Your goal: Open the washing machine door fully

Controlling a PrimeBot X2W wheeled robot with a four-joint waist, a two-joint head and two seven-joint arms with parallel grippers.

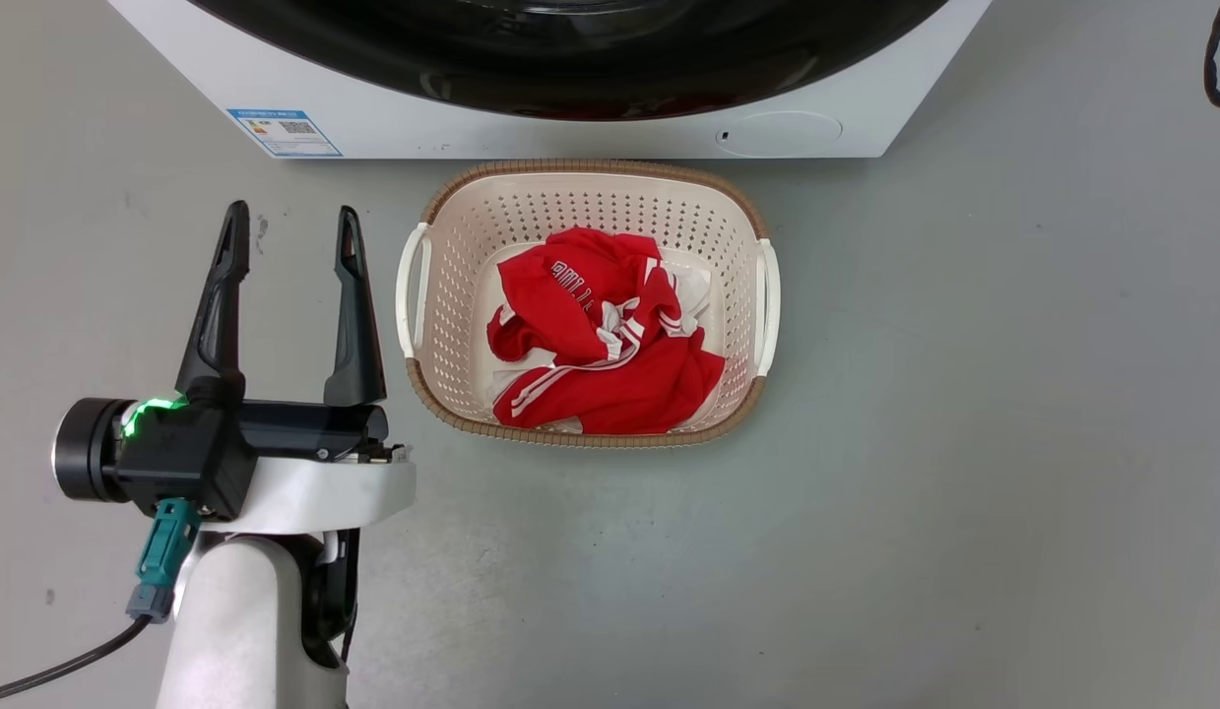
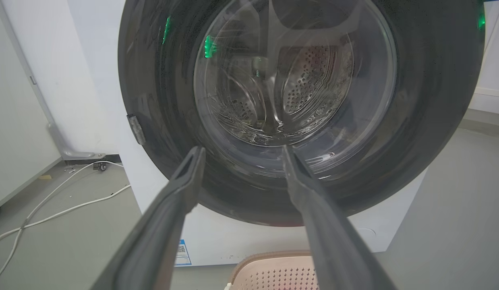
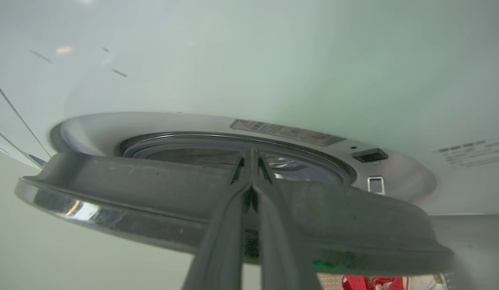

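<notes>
The washing machine door [image 1: 570, 69] is a glossy black disc at the top of the head view, on the white machine [image 1: 531, 128]. In the left wrist view the door [image 2: 430, 100] faces me, its clear glass centre showing the steel drum behind. My left gripper [image 1: 292, 236] is open over the floor, left of the basket and short of the machine; its fingers [image 2: 181, 189] frame the glass. In the right wrist view the door [image 3: 132, 189] stands slightly ajar from the machine front. My right gripper [image 3: 249, 155] is shut, its tips reaching over the door's rim into the gap.
A beige laundry basket [image 1: 590, 182] with red and white clothes [image 1: 600, 335] sits on the grey floor just before the machine. White cables [image 2: 52, 201] trail on the floor left of the machine. A dark cable [image 1: 1215, 59] hangs at the top right.
</notes>
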